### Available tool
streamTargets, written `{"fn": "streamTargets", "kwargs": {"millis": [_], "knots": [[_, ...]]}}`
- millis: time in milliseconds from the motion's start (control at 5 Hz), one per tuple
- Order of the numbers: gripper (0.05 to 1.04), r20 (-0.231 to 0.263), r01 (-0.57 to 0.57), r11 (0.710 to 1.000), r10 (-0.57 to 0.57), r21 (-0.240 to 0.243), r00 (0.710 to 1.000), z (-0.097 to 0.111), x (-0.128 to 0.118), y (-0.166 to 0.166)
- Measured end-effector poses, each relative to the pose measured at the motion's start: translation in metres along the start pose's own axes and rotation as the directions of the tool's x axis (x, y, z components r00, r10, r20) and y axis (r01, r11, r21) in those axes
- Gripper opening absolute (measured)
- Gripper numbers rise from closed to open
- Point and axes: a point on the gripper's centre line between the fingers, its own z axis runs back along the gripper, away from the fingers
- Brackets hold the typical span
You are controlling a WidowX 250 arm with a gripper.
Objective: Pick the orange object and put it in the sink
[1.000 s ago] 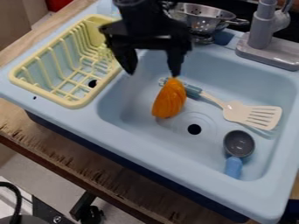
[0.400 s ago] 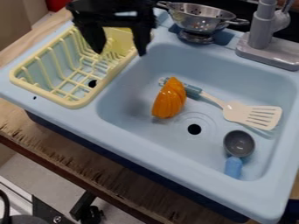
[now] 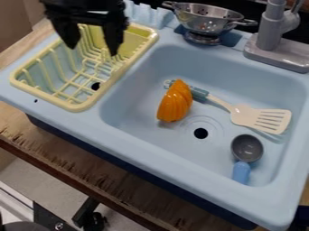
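The black gripper hangs at the upper left over the yellow dish rack, its two fingers apart and nothing between them. Below and to its right, the orange object lies in the light-blue sink, left of and above the drain hole. Its upper end lies beside the blue-green handle of the spatula. Gripper and orange object are well apart.
A yellow dish rack stands left of the basin. In the basin are a white spatula and a grey scoop with a blue handle. A metal colander and a grey faucet stand behind.
The gripper has moved left and somewhat up, from above the orange object to over the dish rack. The orange object has stayed in place.
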Motion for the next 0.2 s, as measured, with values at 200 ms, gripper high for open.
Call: {"fn": "streamTargets", "kwargs": {"millis": [200], "knots": [[0.999, 0.0, 0.04, 0.999, -0.04, -0.022, 0.999, -0.0044, -0.0097, 0.0018]]}}
